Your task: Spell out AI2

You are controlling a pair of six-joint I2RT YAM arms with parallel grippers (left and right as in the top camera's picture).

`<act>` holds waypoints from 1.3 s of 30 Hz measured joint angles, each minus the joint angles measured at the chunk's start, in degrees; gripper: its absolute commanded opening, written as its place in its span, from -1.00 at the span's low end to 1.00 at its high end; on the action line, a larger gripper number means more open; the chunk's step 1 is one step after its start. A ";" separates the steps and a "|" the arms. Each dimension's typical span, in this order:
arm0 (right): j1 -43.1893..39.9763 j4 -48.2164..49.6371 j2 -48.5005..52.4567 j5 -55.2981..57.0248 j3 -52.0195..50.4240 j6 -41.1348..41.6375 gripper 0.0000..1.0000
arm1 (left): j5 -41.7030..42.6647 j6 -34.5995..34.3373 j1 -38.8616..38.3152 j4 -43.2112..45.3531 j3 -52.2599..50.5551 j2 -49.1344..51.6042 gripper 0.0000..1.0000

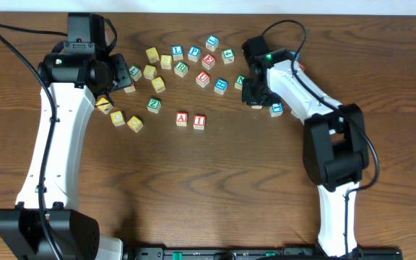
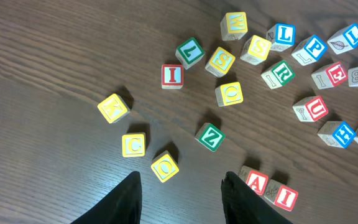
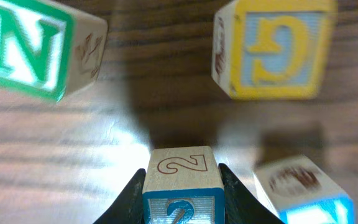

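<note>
Right wrist view shows the right hand (image 3: 182, 190) closed on a wooden cube block marked 2 (image 3: 182, 167), its dark fingers (image 3: 129, 202) pressed against both sides, while a green N block (image 3: 27, 46) and a yellow G block (image 3: 272, 50) lie just beyond on the dark wooden surface (image 3: 166, 93). Overhead, that hand sits among the scattered blocks, well apart from the red A block (image 1: 182, 119) and red I block (image 1: 198, 121), which lie side by side. The left hand (image 2: 182, 199) hangs partly open and empty above the surface.
</note>
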 measured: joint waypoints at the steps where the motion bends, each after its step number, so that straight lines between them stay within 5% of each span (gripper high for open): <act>1: 0.07 -0.66 -1.07 -0.22 0.00 -0.02 -0.56 | 0.00 0.00 0.00 0.00 0.00 0.00 -0.17; 17: 12.66 -0.57 -5.92 -1.29 0.09 3.76 -0.52 | 0.00 0.00 0.00 0.00 0.00 0.00 -0.17; 39: 13.86 3.91 1.97 -0.44 0.09 4.04 -0.49 | 0.00 0.00 0.00 0.00 0.00 0.00 -0.17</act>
